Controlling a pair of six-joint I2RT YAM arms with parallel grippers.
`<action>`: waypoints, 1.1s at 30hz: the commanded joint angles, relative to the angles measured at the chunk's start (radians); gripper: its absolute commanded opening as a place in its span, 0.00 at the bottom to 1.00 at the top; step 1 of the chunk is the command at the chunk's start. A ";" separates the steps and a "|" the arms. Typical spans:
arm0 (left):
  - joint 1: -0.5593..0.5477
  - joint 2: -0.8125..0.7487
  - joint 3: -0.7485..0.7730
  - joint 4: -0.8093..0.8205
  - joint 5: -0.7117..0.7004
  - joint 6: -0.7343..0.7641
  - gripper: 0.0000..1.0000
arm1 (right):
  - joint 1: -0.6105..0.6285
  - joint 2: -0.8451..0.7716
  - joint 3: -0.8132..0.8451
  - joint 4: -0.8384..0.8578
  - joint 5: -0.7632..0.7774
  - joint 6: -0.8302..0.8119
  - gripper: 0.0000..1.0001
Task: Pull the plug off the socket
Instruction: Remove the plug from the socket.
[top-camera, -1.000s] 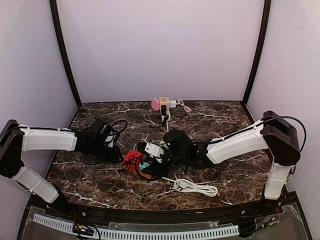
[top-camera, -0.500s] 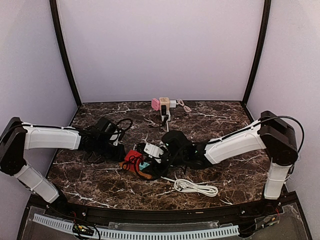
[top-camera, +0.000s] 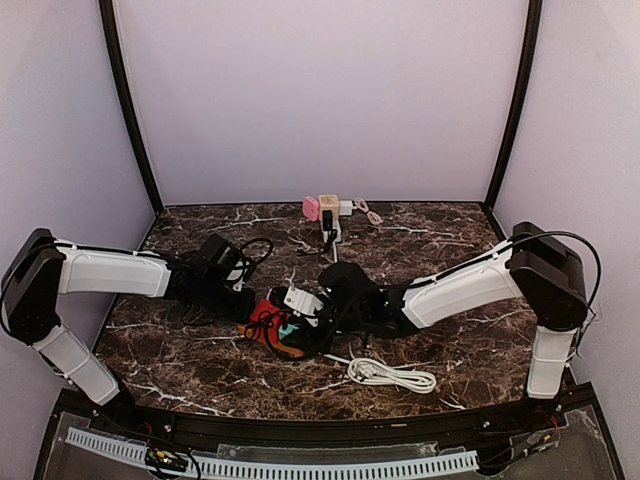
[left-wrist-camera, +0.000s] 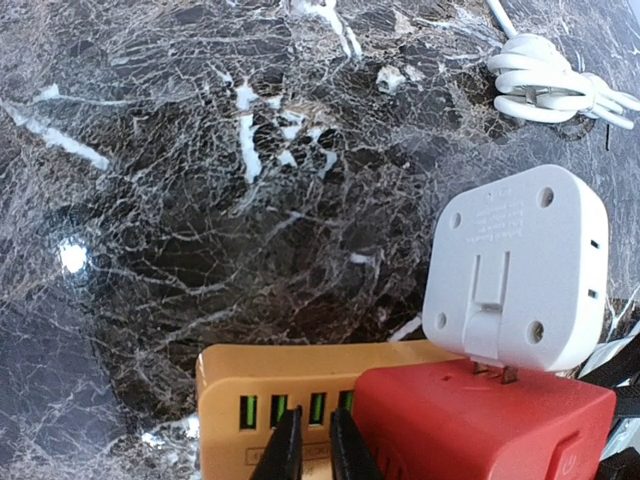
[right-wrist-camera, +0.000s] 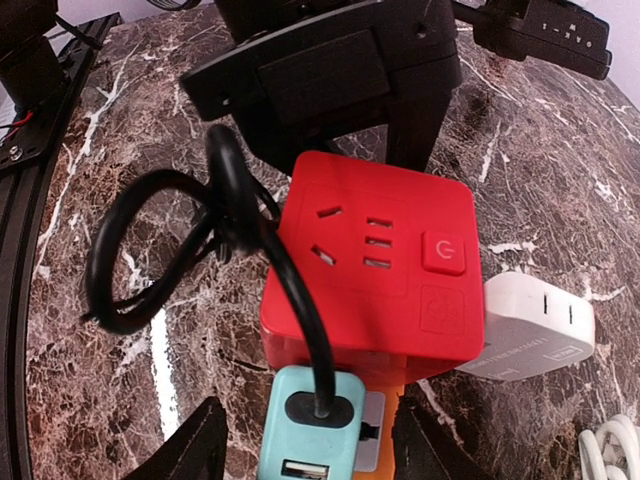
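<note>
A red cube socket (right-wrist-camera: 370, 270) sits on an orange power strip (left-wrist-camera: 300, 385) at mid-table (top-camera: 265, 318). A white plug (left-wrist-camera: 515, 270) is pushed into the cube's side and also shows in the right wrist view (right-wrist-camera: 530, 330). A teal plug (right-wrist-camera: 310, 420) with a black cable (right-wrist-camera: 250, 230) sits in the strip below the cube. My left gripper (left-wrist-camera: 310, 450) is slightly open, its tips against the strip's green ports beside the cube. My right gripper (right-wrist-camera: 320, 445) is open, its fingers (right-wrist-camera: 200, 445) straddling the teal plug and strip.
A coiled white cable (top-camera: 390, 375) lies near the front right of the sockets and shows in the left wrist view (left-wrist-camera: 550, 85). Pink and beige adapters (top-camera: 322, 208) with a small white plug stand at the back wall. The table is dark marble (top-camera: 450, 340).
My left arm has reached to the right, bringing its gripper up to the red cube and strip. My right gripper has edged slightly left over the sockets.
</note>
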 joint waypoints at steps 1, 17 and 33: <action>-0.008 0.029 -0.007 -0.022 -0.012 -0.001 0.12 | 0.008 0.021 0.026 0.002 0.016 -0.003 0.54; -0.014 0.050 -0.022 -0.005 -0.021 -0.009 0.11 | 0.008 0.036 0.031 -0.032 0.053 -0.009 0.49; -0.015 0.061 -0.019 -0.028 -0.067 0.012 0.11 | 0.008 -0.001 0.034 -0.044 0.026 -0.011 0.13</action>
